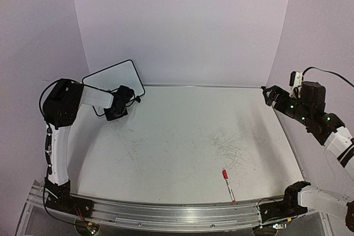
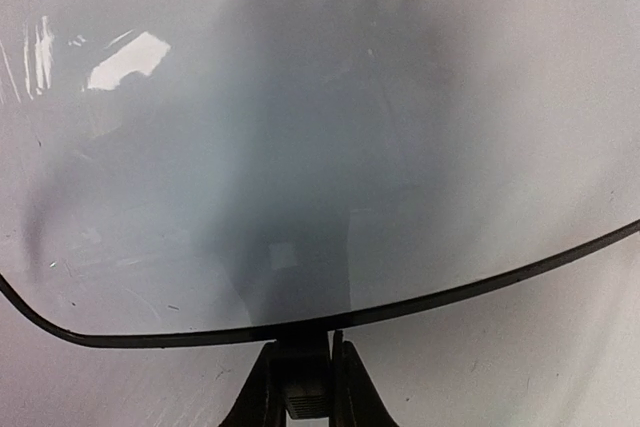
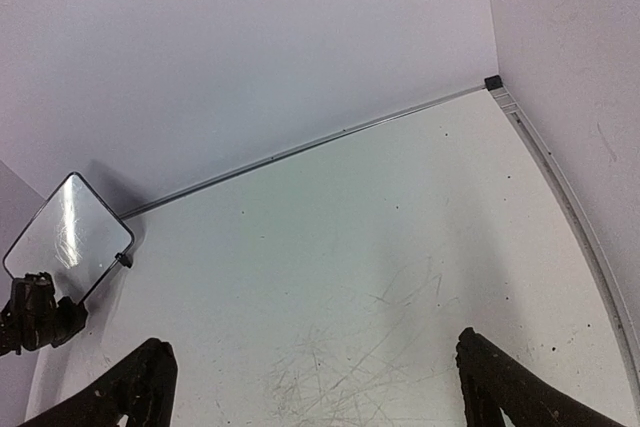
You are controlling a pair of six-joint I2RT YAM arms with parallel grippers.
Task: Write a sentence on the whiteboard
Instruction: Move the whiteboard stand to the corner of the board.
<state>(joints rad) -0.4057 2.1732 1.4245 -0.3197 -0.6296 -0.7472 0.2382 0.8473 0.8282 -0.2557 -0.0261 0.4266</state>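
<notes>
While the left fingers (image 1: 127, 99) sit closed on the lower frame edge of the whiteboard (image 1: 110, 79), the board stands tilted at about 10 o'clock on the worktop (image 1: 182, 131), close to the back wall. The left wrist view shows the two tips drawn narrow against the black frame, so I judge it a firm pinch. No writing shows on the board's face in any view.

The right fingers (image 1: 271, 95) hang in the air at the worktop's 3 o'clock edge, spread wide with nothing between them.

The next move turns on the red-capped marker (image 1: 228, 185). It lies flat near the front edge at about 5 o'clock, just past the grey scribble marks (image 1: 232, 150), with its long axis running from 11 to 5 o'clock and the cap at the far end. From the right fingers it lies toward 7 o'clock and lower down. The right arm is the nearer one and the only free one, so picking up the marker looks like its job. The tips would need to turn to close across the barrel, from 2 to 8 o'clock. The board is well apart from the marker, across the worktop toward 10 o'clock.
</notes>
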